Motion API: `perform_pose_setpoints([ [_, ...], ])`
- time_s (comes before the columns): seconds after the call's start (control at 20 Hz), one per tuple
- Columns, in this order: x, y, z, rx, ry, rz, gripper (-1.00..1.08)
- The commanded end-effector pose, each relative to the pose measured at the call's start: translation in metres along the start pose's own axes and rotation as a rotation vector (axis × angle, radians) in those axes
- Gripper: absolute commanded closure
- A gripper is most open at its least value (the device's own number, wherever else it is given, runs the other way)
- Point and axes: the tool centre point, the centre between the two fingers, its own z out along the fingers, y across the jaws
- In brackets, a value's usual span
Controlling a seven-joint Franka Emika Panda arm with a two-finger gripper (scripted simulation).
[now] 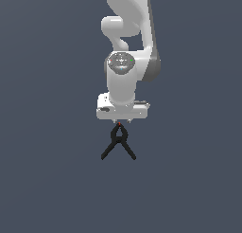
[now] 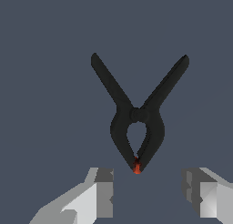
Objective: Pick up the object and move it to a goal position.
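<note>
The object is a small black spring clamp (image 1: 118, 142) with two thin splayed legs and a thicker head ending in a tiny red dot. It lies on the flat grey surface just in front of the white arm. In the wrist view the clamp (image 2: 136, 123) lies with its red tip pointing toward my gripper (image 2: 148, 191). My gripper (image 1: 121, 121) is open and empty, its two fingers (image 2: 102, 191) standing wide apart just short of the clamp's red tip. Nothing is held.
The white arm (image 1: 126, 61) rises behind the clamp in the exterior view. A plain grey surface (image 1: 47, 180) lies all around.
</note>
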Motion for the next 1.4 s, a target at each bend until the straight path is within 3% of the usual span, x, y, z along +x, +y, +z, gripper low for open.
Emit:
perform_pose_setpoints([
  [0.0,0.005,0.002,0.001,0.002,-0.006,0.017,-0.2],
  [1.35,0.092,0.057,0.05,0.034,-0.159,0.4,-0.2],
])
